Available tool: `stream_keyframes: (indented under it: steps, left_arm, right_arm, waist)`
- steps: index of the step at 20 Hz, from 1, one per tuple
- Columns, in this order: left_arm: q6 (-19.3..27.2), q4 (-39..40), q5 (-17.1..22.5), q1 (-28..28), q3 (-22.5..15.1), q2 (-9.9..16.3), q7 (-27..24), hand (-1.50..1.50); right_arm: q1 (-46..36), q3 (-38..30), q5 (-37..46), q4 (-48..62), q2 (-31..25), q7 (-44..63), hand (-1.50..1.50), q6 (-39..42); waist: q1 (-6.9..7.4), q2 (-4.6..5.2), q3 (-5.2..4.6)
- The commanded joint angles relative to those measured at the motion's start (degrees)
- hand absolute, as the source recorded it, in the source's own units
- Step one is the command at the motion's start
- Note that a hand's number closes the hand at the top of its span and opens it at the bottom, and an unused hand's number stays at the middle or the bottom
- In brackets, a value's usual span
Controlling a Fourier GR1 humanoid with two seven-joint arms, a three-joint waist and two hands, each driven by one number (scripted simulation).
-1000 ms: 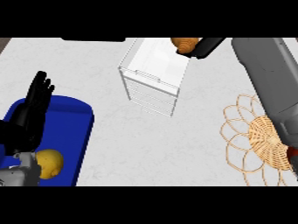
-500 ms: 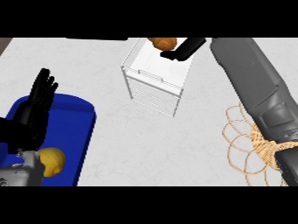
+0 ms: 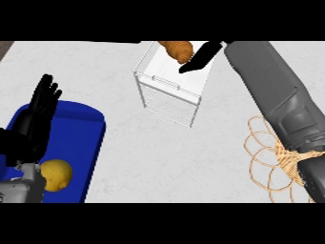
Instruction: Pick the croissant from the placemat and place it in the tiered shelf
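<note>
- Croissant (image 3: 177,50) at 12 o'clock of the head view, over the far end of the tiered shelf (image 3: 170,90); whether it rests on the top tier or hangs just above it cannot be told
- Right robot hand (image 3: 200,56) touching the croissant's right side, fingers straight, not curled round it; part of the croissant hidden behind the black fingers
- Right forearm (image 3: 277,97) running from the 4 o'clock corner up to 1 o'clock, passing over the inner edge of the placemat (image 3: 272,159)
- Placemat a woven tan piece with looped edges at 4 o'clock on the desk (image 3: 116,66); well apart from the croissant
- Tiered shelf white wire, standing a little above centre, tilted so its long axis runs from 12 toward 6 o'clock
- Left robot hand (image 3: 33,119) at 9 o'clock, fingers straight and apart, pointing up toward 12 o'clock; holds nothing; sits over the blue tray (image 3: 87,128)
- Blue tray at 8 o'clock, rounded corners, reaching the lower left edge
- Lemon (image 3: 55,174) lying in the tray at 7 o'clock, just beside the left wrist; not touched by the fingers
- Desk surface white, marbled; dark wood strip at the upper left corner
</note>
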Motion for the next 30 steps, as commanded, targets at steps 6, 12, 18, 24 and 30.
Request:
stream_keyframes:
  steps: [6,12,18,24,30]
  left_arm:
    - [0.7,2.3,-0.8,-0.9,-0.9,-1.6,-0.6,0.0]
    - [0.2,-0.4,-1.0,-0.7,-0.7,-0.4,0.5,0.0]
    - [0.8,-0.8,-1.1,-1.3,-1.6,-1.7,0.8,0.0]
    - [0.5,-0.1,-1.4,-1.4,-2.9,-2.7,-0.6,0.0]
    - [0.3,0.6,-1.7,-2.1,-2.1,-1.8,-1.1,0.0]
  right_arm:
    - [-5.0,-8.0,-7.6,2.5,-2.8,1.3,-1.5,7.9]
    - [-5.8,-11.8,-10.1,4.3,-9.8,5.2,-1.5,5.0]
    - [-5.0,-14.0,-11.7,7.0,-19.9,10.1,-1.5,11.0]
    - [-2.1,-13.8,-11.2,6.7,-26.1,7.8,-1.5,16.2]
    - [-1.9,-13.9,-11.1,6.8,-29.6,7.7,-1.5,22.3]
  waist:
    - [-0.73,-0.1,0.0]
    - [0.57,0.38,0.02]
    - [1.23,0.94,0.1]
    - [2.0,1.76,0.18]
    - [2.56,1.82,0.19]
